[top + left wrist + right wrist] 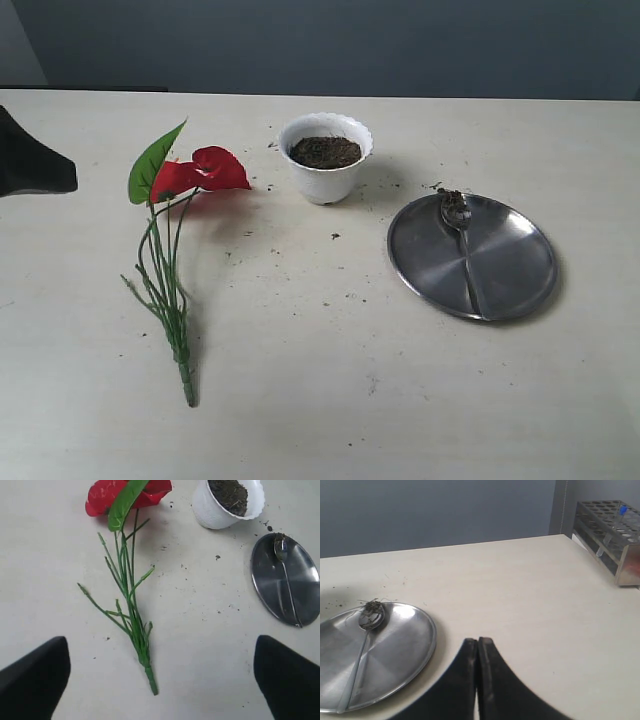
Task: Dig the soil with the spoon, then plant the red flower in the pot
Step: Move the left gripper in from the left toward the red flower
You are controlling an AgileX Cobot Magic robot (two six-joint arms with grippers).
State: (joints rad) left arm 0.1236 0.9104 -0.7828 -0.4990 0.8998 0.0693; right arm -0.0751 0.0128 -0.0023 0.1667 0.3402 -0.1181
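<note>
Left hand (160,639) wide open, empty, above the table (320,400) just short of the red flower's (210,170) cut stem end. Flower flat, long axis running away from that hand: stem end nearest, blooms and leaf farthest. Nothing across the stems, only loose crumbs around. Pot (325,180) upright beside the blooms, toward the right hand, soil (325,152) inside. Spoon (465,250) lying on the steel plate (500,280), dirty bowl end toward the pot. Right hand (478,641) closed, empty, near the plate, not touching. Test-tube rack (610,530) well beyond it.

The left gripper (160,639) has two broad, smooth, matte black fingers (35,677) with rounded tips. The right gripper (478,642) has two slimmer matte black fingers (492,680), curved and tapering to narrow blunt tips.
</note>
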